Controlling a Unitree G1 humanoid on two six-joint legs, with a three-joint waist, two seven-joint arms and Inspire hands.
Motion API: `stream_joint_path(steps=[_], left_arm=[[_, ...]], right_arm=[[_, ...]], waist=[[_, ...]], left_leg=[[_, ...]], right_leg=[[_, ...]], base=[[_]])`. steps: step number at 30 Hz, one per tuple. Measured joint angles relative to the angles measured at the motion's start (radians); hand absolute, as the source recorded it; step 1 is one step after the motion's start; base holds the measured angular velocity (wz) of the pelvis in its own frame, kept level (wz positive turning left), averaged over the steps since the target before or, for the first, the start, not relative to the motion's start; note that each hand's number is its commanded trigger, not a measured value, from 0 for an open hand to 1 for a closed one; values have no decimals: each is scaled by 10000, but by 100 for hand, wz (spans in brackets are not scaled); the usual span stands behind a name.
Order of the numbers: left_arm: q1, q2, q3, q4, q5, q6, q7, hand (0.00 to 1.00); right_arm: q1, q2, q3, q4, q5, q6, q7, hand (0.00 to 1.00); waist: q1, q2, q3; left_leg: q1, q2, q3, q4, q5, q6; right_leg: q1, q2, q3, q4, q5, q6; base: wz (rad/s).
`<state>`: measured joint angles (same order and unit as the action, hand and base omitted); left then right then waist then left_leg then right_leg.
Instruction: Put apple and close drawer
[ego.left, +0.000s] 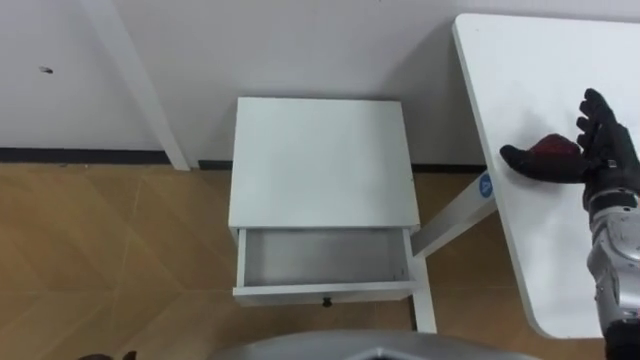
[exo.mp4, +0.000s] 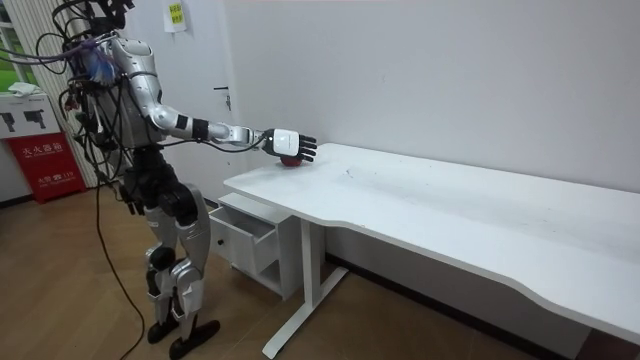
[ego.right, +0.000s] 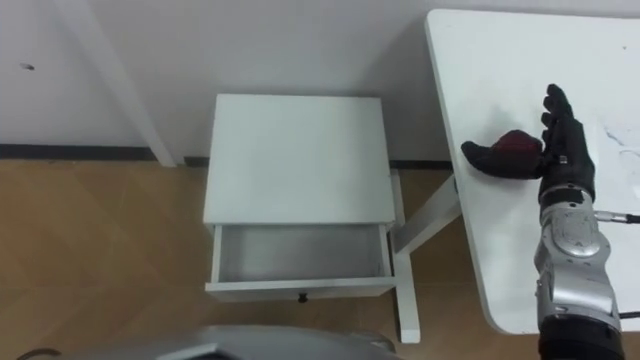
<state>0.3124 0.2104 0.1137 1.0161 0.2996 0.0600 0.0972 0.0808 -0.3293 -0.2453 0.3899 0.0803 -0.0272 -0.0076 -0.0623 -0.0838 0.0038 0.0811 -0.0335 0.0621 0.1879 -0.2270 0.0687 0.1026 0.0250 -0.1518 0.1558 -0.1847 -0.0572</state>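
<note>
One apple (ego.left: 553, 148); one open drawer (ego.left: 320, 256)

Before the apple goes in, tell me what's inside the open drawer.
The drawer shows a bare grey floor, nothing on it. Its rear is hidden under the cabinet top.

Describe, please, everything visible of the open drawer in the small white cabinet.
The white drawer is pulled out of the small white square-topped cabinet, toward the robot, and sits level. It is a shallow box that looks like painted wood, with a grey bottom, thin walls and a small dark knob in the middle of its front panel. Nothing lies in it and no hand touches it.
</note>
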Motion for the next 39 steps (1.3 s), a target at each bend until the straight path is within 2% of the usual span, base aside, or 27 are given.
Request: stream_joint_path(steps=[8,15,16,18,19,23,30,39], left_arm=[[7,1,5,0,4,29,-19,0],[14,0,99,1,91,6,-18,0],[13,0,101,1,91,0,-17,0],[11,0,146,0,99,-25,-20,0],[10,0,178,0,93,-27,-28,0],[21,1,243,2,91,-22,-126,0],[24,1,242,4,90,-17,-246,0],[58,1,221,4,110,26,-423,0]], right_arm=[[1,0,2,152,-163,-12,77,0],[-15,-8,-19,290,-466,-159,112,0],[-14,-7,-19,292,-484,-162,112,18],[-15,-8,-19,310,-657,-207,115,80],[-13,-8,-19,311,-708,-222,117,100],[-11,-23,-53,358,-942,-285,2,100],[-15,-271,-148,618,-1177,-296,-160,100],[-9,-270,-105,465,-1731,-332,-222,100]], waist=[[-121,149,-23],[-116,173,-45],[-116,182,-50],[-116,209,-66],[-116,212,-67],[-113,202,-72],[-98,134,-103],[-59,99,-72]], left_leg=[[-1,-1,-40,-50,-2,0],[-5,-1,-40,-3,-2,0],[-5,-1,-40,-2,-2,0],[-4,-1,-41,-4,-2,0],[-4,-1,-45,-3,-2,0],[-4,-2,-65,9,-2,0],[-1,-1,-67,15,-2,0],[-3,2,-66,-30,-4,-3]], right_leg=[[3,1,-27,3,2,3],[10,2,-14,0,8,8],[11,2,-13,-1,9,7],[15,2,-15,1,10,7],[15,2,-17,1,9,7],[20,2,-32,2,10,6],[20,6,-29,1,10,6],[9,6,-28,26,10,6]], base=[[0],[0],[0],[0],[0],[0],[0],[0]])
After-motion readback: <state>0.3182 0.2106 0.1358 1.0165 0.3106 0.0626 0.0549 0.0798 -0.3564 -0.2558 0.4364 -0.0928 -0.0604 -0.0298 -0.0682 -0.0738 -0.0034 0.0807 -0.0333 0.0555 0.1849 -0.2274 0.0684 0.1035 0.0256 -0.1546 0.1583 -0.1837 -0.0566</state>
